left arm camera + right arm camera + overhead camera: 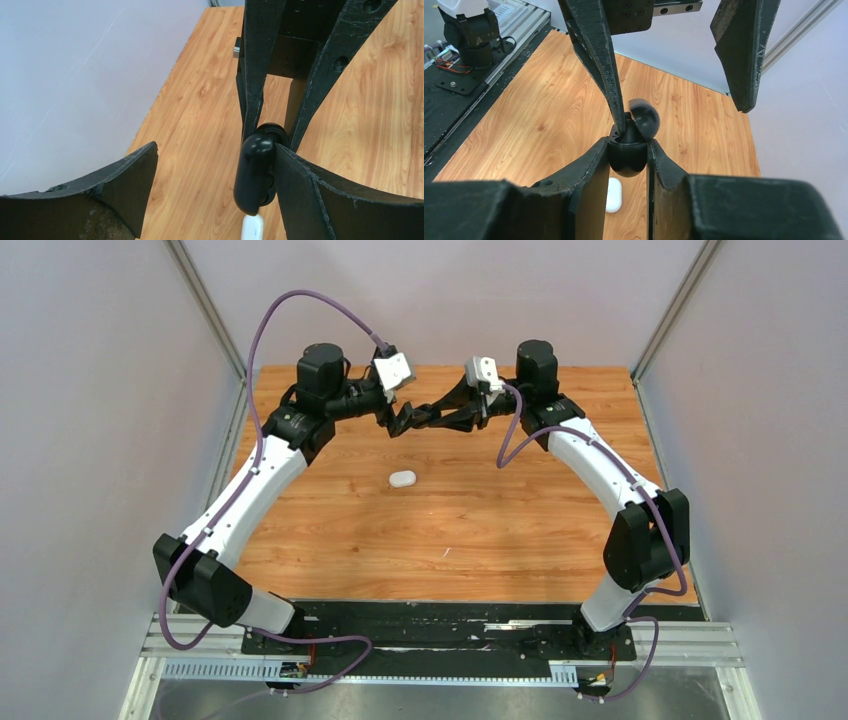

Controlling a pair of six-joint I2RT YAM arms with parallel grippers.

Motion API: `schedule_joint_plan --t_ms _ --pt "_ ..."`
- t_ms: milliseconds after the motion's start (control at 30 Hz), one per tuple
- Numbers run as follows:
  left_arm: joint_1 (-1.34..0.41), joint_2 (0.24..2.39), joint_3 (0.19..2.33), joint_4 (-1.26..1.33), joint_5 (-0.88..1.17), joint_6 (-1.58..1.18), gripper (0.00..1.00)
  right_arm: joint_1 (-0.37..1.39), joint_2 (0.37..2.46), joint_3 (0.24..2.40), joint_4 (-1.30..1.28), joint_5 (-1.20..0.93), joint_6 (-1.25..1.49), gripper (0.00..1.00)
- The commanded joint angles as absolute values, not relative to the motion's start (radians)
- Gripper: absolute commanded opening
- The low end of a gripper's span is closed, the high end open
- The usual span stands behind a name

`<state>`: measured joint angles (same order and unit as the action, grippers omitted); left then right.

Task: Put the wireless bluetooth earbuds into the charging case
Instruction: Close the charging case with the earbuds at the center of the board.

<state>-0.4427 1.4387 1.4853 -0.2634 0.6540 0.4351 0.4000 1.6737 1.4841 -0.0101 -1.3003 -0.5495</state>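
My right gripper (626, 145) is shut on the base of a black oval charging case (626, 159), held in the air over the back middle of the table. The case's lid (644, 117) stands open. My left gripper (215, 150) is open and faces it. One of its fingers (599, 60) reaches into the gap between lid and base, touching the case (254, 175); the other (739, 50) stands well off to the side. Both grippers meet in the top view, left (405, 420) and right (442, 418). No loose earbud shows; the inside of the case is hidden.
A shut white oval case (402, 479) lies on the wooden table (480, 530) near its middle, below the grippers; it also shows in the right wrist view (613, 195) and the left wrist view (252, 229). Grey walls stand on both sides and behind.
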Motion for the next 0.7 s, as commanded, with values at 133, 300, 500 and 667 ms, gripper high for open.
schedule_joint_plan --t_ms 133,300,500,667 --pt "-0.429 1.446 1.497 -0.183 0.635 0.422 0.89 0.418 1.642 1.529 0.004 -1.392 -0.561 0.0" --pt "-0.432 1.444 1.495 -0.207 0.688 0.445 0.96 0.417 1.646 1.529 0.003 -1.382 -0.552 0.0" --pt "-0.433 1.406 1.518 -0.246 0.775 0.488 1.0 0.391 1.678 1.53 0.055 -1.377 -0.428 0.0" --pt "-0.421 1.409 1.666 -0.435 0.903 0.509 1.0 0.36 1.724 1.495 0.333 -1.34 -0.106 0.0"
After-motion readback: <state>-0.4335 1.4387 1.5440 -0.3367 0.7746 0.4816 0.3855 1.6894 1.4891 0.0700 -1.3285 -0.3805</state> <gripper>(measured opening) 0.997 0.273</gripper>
